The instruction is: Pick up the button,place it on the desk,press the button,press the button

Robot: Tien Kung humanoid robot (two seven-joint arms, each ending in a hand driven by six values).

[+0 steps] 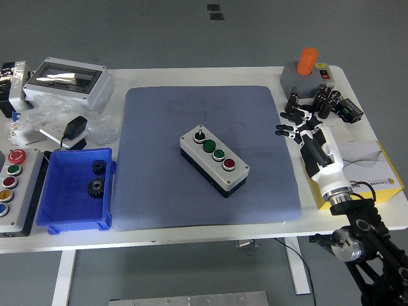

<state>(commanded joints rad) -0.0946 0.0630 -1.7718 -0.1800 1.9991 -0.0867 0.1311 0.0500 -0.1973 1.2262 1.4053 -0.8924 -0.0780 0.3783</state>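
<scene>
The button box (213, 159), grey with a black switch, two green buttons and a red button on top, lies diagonally in the middle of the blue-grey mat (210, 153). My right hand (298, 126) hovers at the mat's right edge, well to the right of the box, palm down with the fingers spread and empty. It touches nothing. My left arm is out of view.
A blue bin (76, 188) with two black gears stands at the front left, beside a panel of coloured buttons (11, 185). A grey enclosure (69, 81) and a bagged adapter sit at the back left. An orange-knob box (306, 73), black cylinders and a yellow box (373, 175) crowd the right edge.
</scene>
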